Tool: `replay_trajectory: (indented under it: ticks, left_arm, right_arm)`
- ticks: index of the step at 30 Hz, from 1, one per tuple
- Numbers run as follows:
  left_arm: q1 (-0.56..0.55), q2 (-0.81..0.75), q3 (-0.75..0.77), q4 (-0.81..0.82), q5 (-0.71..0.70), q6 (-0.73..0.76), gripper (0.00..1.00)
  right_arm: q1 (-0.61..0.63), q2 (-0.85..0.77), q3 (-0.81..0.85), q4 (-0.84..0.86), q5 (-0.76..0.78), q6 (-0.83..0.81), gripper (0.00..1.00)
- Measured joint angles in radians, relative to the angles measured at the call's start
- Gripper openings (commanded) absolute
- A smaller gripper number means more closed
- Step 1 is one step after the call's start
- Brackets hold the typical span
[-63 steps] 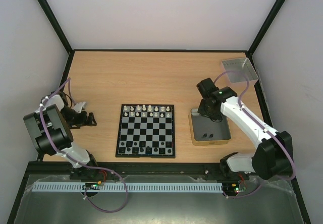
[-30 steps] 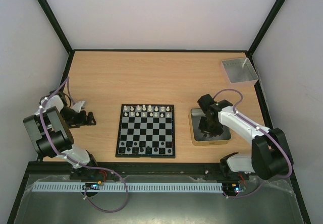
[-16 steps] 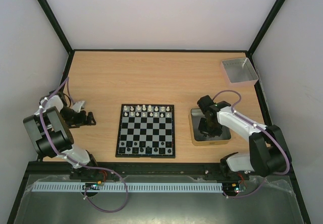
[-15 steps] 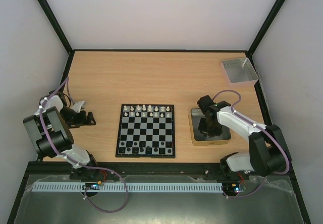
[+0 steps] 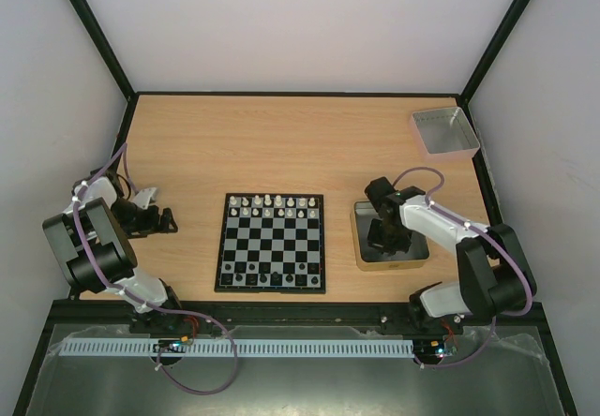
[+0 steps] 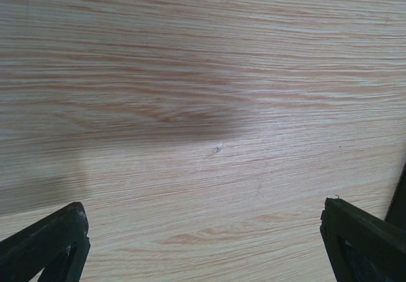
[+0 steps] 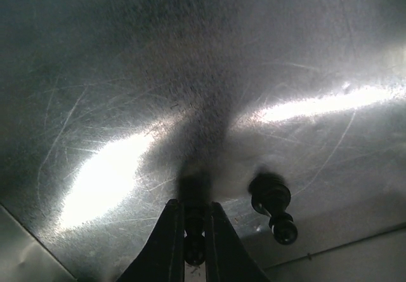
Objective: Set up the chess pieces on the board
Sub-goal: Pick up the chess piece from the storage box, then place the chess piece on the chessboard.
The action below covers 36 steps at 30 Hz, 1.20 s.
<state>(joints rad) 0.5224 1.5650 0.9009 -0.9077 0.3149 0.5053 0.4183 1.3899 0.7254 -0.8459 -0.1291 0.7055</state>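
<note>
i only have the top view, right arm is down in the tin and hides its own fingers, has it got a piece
Observer: Yes. In the right wrist view the right gripper is shut on a black piece at the floor of the tin.
Operator: anything else in there
Observer: A second black piece sits just to the right of the fingers, apart from them. It seems to stand upright.
Operator: and the left one, open or shut
Observer: In the left wrist view the left gripper is open, with only the bare wood of the table between its fingers.
</note>
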Motion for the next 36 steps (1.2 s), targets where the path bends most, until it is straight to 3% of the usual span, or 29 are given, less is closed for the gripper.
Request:
replay_trajectory:
  ticks: [6, 14, 18, 24, 36]
  left_arm:
    - [0.0, 0.0, 0.0, 0.0, 0.0, 0.0, 0.99]
    - [0.0, 0.0, 0.0, 0.0, 0.0, 0.001, 0.99]
    - [0.002, 0.0, 0.0, 0.0, 0.002, 0.001, 0.99]
    - [0.006, 0.0, 0.0, -0.001, 0.006, 0.002, 0.99]
    - [0.009, 0.0, 0.0, -0.002, 0.008, 0.003, 0.99]
  right_arm:
    - [0.0, 0.0, 0.041, -0.016, 0.004, -0.005, 0.02]
    - [0.036, -0.018, 0.217, -0.119, 0.066, -0.022, 0.02]
    - [0.218, 0.019, 0.397, -0.19, 0.101, -0.005, 0.02]
    - [0.476, 0.227, 0.678, -0.22, 0.086, 0.021, 0.02]
    - [0.681, 0.477, 0.808, -0.225, 0.026, -0.002, 0.02]
